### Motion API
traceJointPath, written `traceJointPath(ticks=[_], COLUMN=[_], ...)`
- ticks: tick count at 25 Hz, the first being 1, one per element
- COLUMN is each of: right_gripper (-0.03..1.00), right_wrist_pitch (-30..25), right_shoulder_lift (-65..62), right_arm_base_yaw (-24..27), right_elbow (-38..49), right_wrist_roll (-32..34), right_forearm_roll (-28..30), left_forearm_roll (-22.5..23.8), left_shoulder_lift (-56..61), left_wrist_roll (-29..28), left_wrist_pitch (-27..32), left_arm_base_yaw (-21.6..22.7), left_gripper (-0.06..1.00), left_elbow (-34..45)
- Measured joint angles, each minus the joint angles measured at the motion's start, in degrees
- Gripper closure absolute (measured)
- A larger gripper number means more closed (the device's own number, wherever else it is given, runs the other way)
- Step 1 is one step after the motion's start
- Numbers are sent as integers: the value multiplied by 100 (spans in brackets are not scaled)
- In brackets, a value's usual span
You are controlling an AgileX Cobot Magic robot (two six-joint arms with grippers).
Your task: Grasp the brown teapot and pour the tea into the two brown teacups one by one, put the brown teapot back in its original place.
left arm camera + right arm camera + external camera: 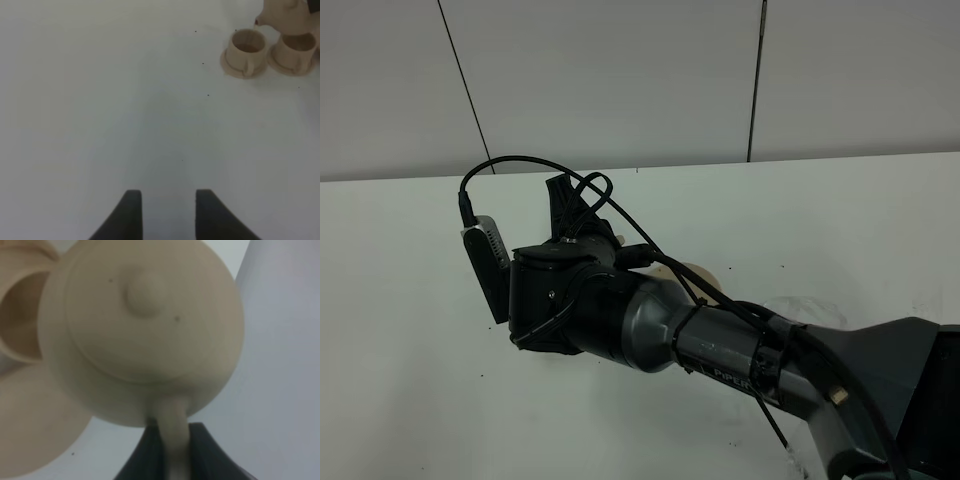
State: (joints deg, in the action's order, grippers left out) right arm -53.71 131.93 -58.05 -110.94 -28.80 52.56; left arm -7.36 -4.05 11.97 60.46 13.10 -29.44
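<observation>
Right wrist view, brown teapot, handle pinched in right end effector

The teapot and cups look like smooth matt beige ceramic, the counter smooth matt white, the arm satin grey metal with black plastic.

Underneath everything, a plain white matte tabletop, smooth and evenly lit, flecked here and there with tiny dark specks. Resting directly on it, side by side with rims nearly meeting: two small round beige-tan ceramic saucers.
</observation>
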Motion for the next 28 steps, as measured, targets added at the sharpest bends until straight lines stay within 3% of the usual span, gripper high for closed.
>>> traceJointPath(ticks=[28], right_gripper=[87], right_wrist_pitch=[-72], right_shoulder_lift=[0], right_arm_base_yaw=[-23], right_elbow=[0], right_wrist_roll=[35], right_forearm_roll=[150], left_forearm_roll=[0], left_shoulder_lift=[0], left_wrist_roll=[0], left_wrist_pitch=[0], left_arm_base_yaw=[0], left_gripper=[62], left_elbow=[0])
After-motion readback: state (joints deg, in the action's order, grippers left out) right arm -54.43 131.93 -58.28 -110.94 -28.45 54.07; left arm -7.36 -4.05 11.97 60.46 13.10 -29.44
